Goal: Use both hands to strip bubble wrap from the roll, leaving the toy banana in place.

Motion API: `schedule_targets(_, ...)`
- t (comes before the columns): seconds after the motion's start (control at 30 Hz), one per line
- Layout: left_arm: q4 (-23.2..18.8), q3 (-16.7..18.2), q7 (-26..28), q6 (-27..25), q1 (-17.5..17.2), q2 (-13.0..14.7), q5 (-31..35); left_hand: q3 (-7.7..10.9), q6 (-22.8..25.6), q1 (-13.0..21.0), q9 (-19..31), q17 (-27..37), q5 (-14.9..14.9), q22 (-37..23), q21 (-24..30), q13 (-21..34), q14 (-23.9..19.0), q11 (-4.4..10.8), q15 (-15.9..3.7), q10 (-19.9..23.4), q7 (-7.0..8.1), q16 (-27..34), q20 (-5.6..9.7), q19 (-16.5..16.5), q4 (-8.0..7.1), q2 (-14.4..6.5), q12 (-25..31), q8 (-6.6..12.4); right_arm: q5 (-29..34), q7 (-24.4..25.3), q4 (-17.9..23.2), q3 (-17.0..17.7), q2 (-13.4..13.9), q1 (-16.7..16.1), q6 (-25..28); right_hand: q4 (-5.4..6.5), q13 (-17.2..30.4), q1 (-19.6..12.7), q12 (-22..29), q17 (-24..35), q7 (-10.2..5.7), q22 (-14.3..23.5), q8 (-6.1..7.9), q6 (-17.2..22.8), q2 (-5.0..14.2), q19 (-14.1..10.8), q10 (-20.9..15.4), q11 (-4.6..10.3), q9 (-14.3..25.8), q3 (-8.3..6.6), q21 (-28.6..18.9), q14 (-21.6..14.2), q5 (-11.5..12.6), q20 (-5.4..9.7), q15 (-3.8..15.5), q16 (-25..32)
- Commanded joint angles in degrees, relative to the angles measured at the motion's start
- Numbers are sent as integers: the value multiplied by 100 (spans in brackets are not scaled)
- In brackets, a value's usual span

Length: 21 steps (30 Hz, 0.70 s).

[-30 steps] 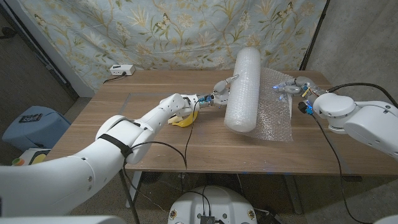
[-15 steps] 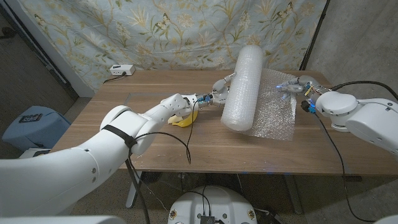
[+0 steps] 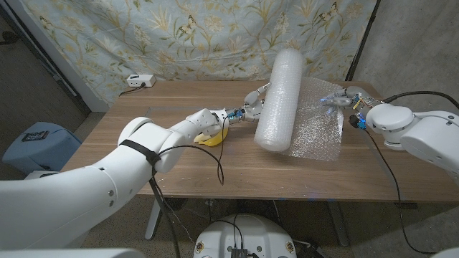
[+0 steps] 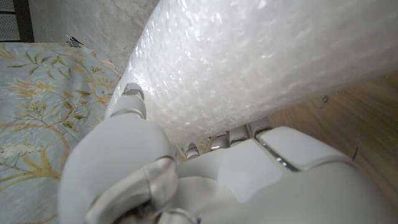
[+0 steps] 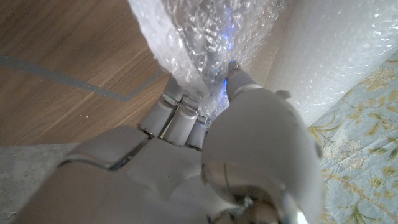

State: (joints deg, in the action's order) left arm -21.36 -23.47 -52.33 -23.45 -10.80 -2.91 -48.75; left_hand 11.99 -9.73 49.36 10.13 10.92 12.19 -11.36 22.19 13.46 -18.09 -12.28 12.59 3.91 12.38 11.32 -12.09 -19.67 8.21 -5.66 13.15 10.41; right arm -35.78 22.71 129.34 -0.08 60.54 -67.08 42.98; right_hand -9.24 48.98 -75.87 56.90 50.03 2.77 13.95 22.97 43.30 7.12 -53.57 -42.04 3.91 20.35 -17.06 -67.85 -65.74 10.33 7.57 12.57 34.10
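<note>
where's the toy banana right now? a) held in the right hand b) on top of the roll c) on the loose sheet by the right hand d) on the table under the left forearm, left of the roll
d: the head view shows the toy banana lying on the table beneath the left arm, left of the bubble wrap roll, while the right hand grips the loose sheet.
</note>
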Motion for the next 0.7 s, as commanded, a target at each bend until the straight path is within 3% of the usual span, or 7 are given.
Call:
schedule_targets(0.03, 147, 364, 70, -84, -80, -154, -10, 22, -850, -14, 3, -2, 18, -21, -30, 15, -52, -20, 2, 16, 17, -1, -13, -71, 28, -42, 30, 27, 3, -93, 40, -73, 122, 76, 120, 11, 21, -75, -40, 9, 11, -9, -27, 56, -13, 44, -71, -19, 13, 37, -89, -58, 22, 501, 44, -20)
schedule_targets(0.7, 215, 977, 483, -143, -221, -434, -16, 26, -810, -67, 4, -5, 11, -23, -100, 22, -40, -18, 1, 28, 16, -11, -12, -87, 18, -55, 28, 32, -52, -281, -23, -167, 310, 215, 221, 2, 86, -119, -91, 36, 27, -100, -54, 72, -14, 109, -82, -23, 24, 60, -276, -101, 27, 503, 45, -60)
